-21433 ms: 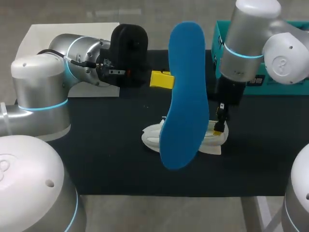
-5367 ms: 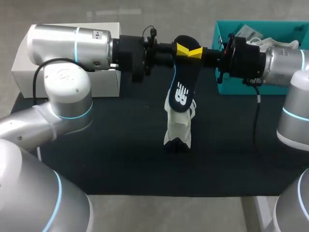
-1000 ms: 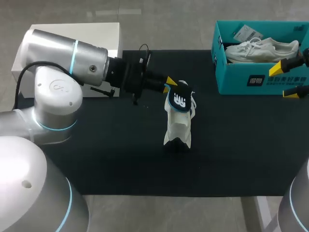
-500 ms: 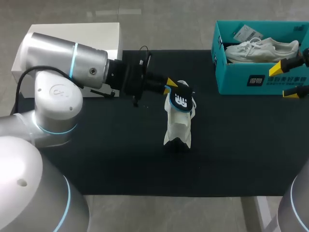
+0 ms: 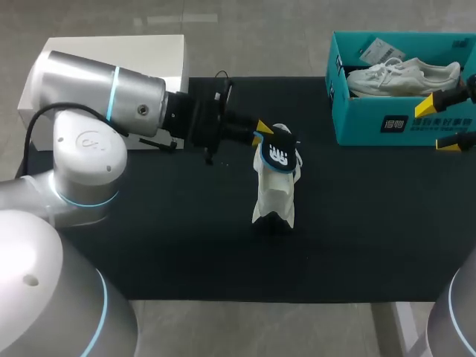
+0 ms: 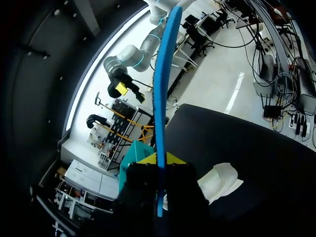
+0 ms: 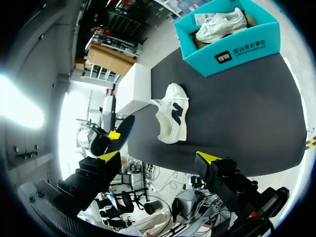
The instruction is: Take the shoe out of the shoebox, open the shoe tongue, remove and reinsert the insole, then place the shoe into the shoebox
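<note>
Our left gripper [image 5: 259,132] is pinching the insole [image 5: 278,154] by its edge, with the lower end well above the shoe [image 5: 274,195], which rests flat on its sole mid-counter [image 5: 186,238]. Our right gripper [image 5: 440,123] hangs spread wide beside the teal shoebox [image 5: 401,123], well apart. Here's the danger: nothing braces that shoe, so pushing down could shift it or fold the insole.

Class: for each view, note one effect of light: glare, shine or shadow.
Head view: light gleams on the left arm; the shoe casts barely any shadow on the black mat. Left wrist view: the left gripper is dark, while the blue insole it holds is brightly lit. Right wrist view: a glare patch washes out part of the room.
</note>
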Tool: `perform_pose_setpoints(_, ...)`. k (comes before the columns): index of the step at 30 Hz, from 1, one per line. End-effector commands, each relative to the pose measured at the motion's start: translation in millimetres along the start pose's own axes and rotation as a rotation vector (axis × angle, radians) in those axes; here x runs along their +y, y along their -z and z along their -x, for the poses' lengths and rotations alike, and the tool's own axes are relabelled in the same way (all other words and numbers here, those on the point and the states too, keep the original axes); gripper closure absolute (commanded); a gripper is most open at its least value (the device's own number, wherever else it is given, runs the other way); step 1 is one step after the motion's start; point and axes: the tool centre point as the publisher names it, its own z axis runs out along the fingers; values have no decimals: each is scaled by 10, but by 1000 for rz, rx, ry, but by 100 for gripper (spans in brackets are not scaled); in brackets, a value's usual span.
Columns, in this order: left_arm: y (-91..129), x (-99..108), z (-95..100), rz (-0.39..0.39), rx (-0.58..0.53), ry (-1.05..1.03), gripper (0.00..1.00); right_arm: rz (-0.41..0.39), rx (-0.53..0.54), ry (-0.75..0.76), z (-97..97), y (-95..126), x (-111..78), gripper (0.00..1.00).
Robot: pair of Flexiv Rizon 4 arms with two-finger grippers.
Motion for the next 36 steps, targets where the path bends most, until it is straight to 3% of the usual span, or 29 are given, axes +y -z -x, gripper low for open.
perform_pose_setpoints(1,-60,-21,-44,-34,28,15,100,1,-3,-2,0,-5,-6,0)
perform_pose_setpoints(9,-283,-14,-363,-87,101,67,100,1,-3,-2,0,-5,-6,0)
perform_pose_setpoints(18,-441,237,-754,-71,134,107,100,1,-3,-2,0,-5,-6,0)
perform_pose_setpoints(24,-553,419,-808,-50,107,102,100,1,-3,-2,0,-5,-6,0)
perform_pose_setpoints(36,-675,501,-901,-86,88,176,100,1,-3,-2,0,-5,-6,0)
